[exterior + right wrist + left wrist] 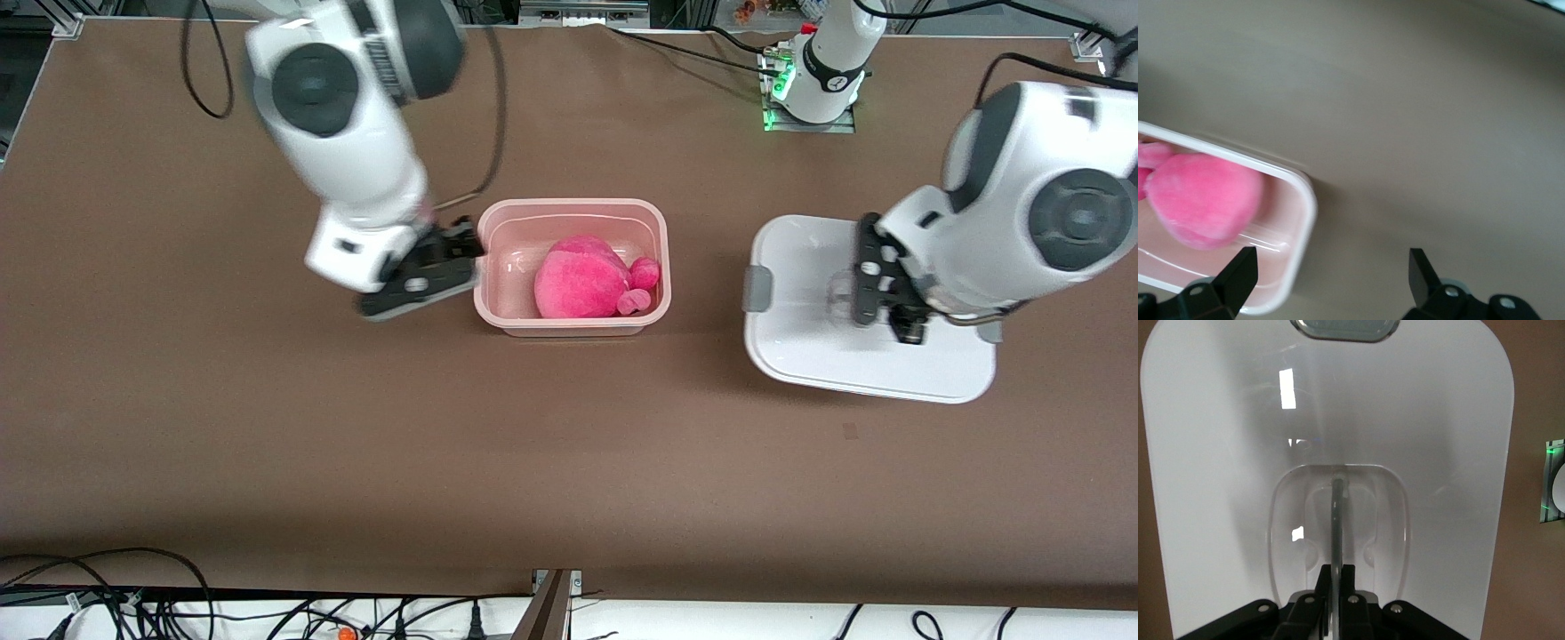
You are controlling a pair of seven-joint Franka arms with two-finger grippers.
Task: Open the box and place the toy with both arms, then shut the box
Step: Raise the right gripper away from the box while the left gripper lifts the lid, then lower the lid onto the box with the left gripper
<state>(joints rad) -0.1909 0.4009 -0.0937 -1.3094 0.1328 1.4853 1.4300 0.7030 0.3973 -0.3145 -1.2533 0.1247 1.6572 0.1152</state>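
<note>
Firstly, in the front view you have the box base (pixel 573 267), translucent pink and uncovered, standing on the brown bench (pixel 356 444) about midway between the two arms. The pink plush toy (pixel 587 277) lies inside it, filling the part toward the left arm's end. The right gripper (pixel 440 267) is just beside the base's short wall at the right arm's end of the bench; contact with the rim cannot be confirmed. The white lid (pixel 800 356) sits well apart from the base, toward the left arm's end, with one grey side clip (pixel 757 288) showing on the edge that faces the base. The left gripper (pixel 867 280) is over the middle of the lid, at its clear handle (pixel 840 298).

Next, in the left wrist view you see the lid (pixel 1225 487) filling the picture, its recessed clear handle (pixel 1338 513) standing as a thin upright blade. The left gripper (pixel 1336 587) has its fingers closed on that handle.

Lastly, in the right wrist view the right gripper (pixel 1331 267) has its fingers (pixel 1241 270) spread wide and gripping nothing. One finger is over the corner of the base (pixel 1305 220); the other is over bare bench (pixel 1418 120). The toy (pixel 1205 207) lies inside the base.
</note>
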